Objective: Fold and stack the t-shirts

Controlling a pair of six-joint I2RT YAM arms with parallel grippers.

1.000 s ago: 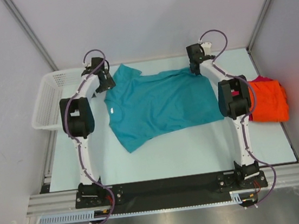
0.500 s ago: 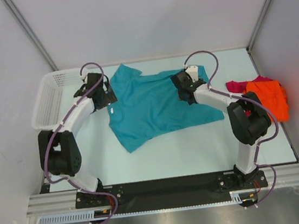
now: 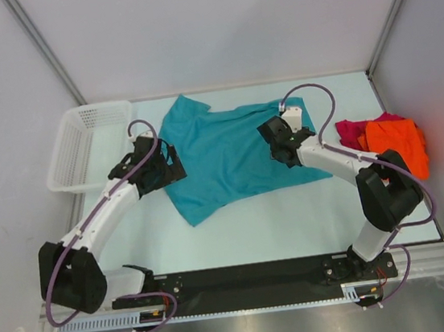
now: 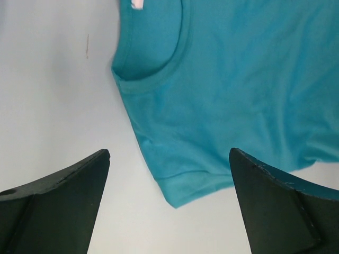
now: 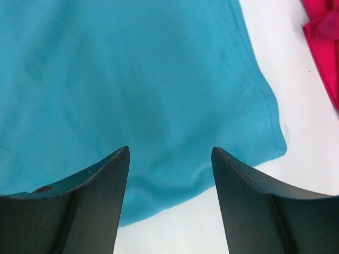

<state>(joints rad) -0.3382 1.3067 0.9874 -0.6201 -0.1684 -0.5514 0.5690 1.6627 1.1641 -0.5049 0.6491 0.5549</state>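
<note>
The teal-blue t-shirt (image 3: 232, 152) is spread flat in the middle of the counter (image 3: 293, 214), its collar turned toward the left arm and its hem toward the right. The orange t-shirt (image 3: 398, 148) and the magenta-red t-shirt (image 3: 349, 128) are heaped together at the right edge, well apart from the white mesh basket (image 3: 60, 165) at the far left. Nothing is held: the left hand (image 4: 169, 159) is seen with its fingers spread wide above the collar and near sleeve, and the right hand (image 5: 169, 153) is likewise parted above the near hem corner. The cloth is not touched by either hand.

The step in hand is judged to be the 1st fold of the teal-blue t-shirt, so the task is taken to be at an early stage. For it to be done well, the cloth should be pinched right at its edge, the sleeve on 1 side and the hem corner on the other, so that both layers are caught. The 2 hands should be raised together and level, and the cloth kept taut between them, lest slack be dragged into wrinkles
</note>
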